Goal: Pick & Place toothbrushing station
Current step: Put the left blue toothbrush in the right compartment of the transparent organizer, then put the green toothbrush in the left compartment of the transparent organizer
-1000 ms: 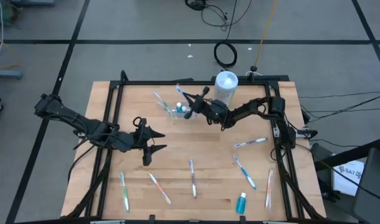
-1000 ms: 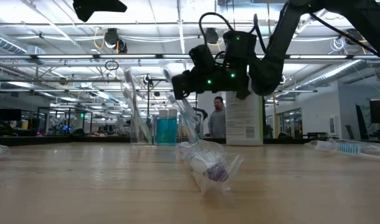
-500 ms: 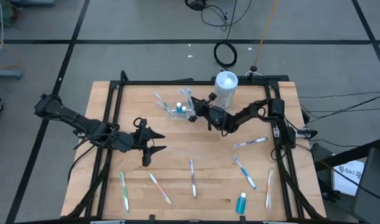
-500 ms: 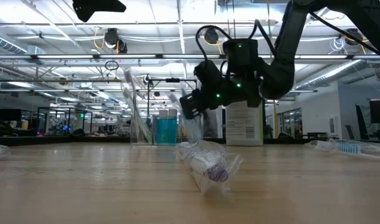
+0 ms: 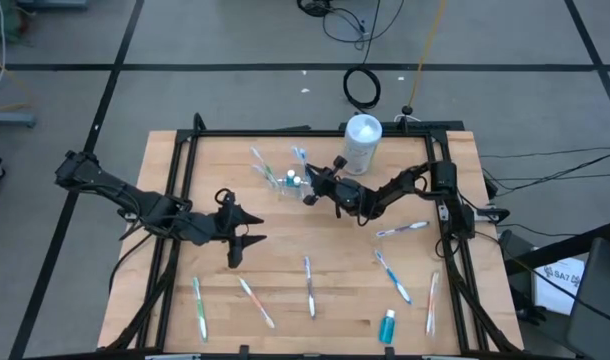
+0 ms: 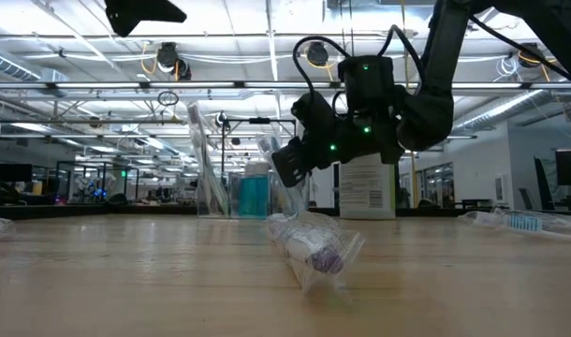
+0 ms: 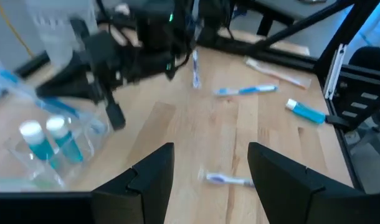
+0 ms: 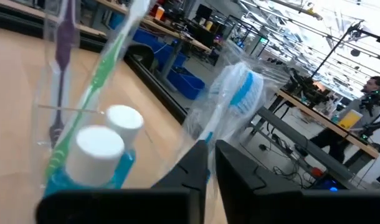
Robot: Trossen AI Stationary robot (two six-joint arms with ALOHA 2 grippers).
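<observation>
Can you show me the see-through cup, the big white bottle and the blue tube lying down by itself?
Tumbler (image 5: 282, 181), high view, rim.
White container (image 5: 362, 142), high view, lid.
Toothpaste tube (image 5: 387, 326), high view, blue body.

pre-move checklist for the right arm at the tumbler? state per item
1. Right gripper at the clear tumbler: ok.
2. Blue-headed toothbrush between its fingers: ok; whether the grip has let go: cannot tell.
3. Brush handle inside the tumbler: cannot tell.
4. Tumbler upright, two toothpaste tubes in it: ok.
5. Left gripper open, parked away from the tumbler: ok.
6. White container apart from the right arm: ok.
</observation>
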